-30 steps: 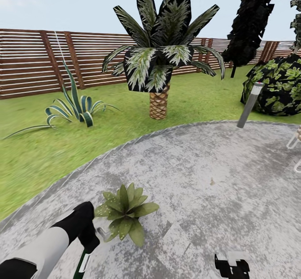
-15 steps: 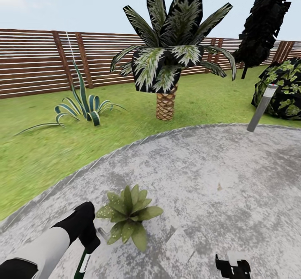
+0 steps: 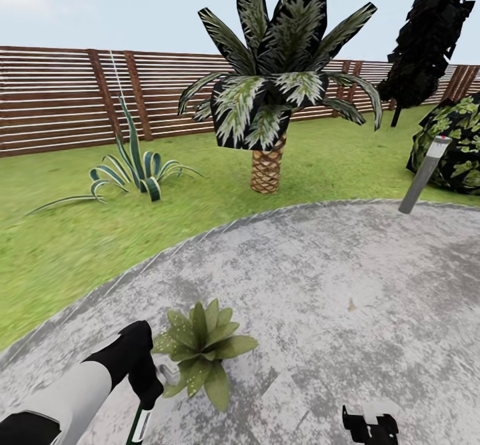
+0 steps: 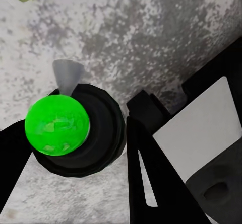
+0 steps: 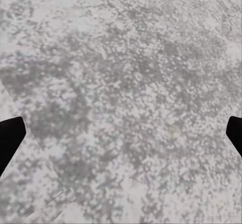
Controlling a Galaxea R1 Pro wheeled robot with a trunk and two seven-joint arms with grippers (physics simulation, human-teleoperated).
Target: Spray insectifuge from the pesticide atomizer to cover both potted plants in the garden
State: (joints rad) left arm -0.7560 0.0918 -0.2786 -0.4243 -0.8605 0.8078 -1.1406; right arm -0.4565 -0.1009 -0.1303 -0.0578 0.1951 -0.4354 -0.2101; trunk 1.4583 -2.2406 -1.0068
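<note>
Far left of the head view: brown slat fence [image 3: 60,98] running behind the lawn [image 3: 73,245]. A striped curling-leaf plant [image 3: 133,168] stands on the grass in front of the fence.

Lower left: left arm [image 3: 67,395], white forearm with a black wrist, reaching in over the round grey paving [image 3: 320,278]. Left gripper [image 3: 148,398] is clamped on the spray bottle [image 3: 140,425]; a white body with a green band shows just under the black wrist, near the frame's lower edge. Left wrist view confirms: black fingers [image 4: 151,183] sit on both sides of the bottle [image 4: 75,131], seen end-on as a black collar with a bright green cap, a small grey nozzle sticking out over the paving.

Just beside the left gripper, on the paving: one potted plant [image 3: 200,345], a low rosette of pointed, pale-speckled leaves. Pot hidden under the leaves.

Centre, on the lawn beyond the paving's edge: a short palm [image 3: 273,98] with a scaly trunk.

Lower right: right gripper [image 3: 370,426], black, at the bottom edge. Right wrist view shows its two fingertips [image 5: 10,138] at opposite edges with bare paving between them: spread wide, holding nothing.

Right: a tilted grey post [image 3: 421,175] at the paving's edge, a dark tree [image 3: 433,25], a broad-leaved shrub [image 3: 457,142].
</note>
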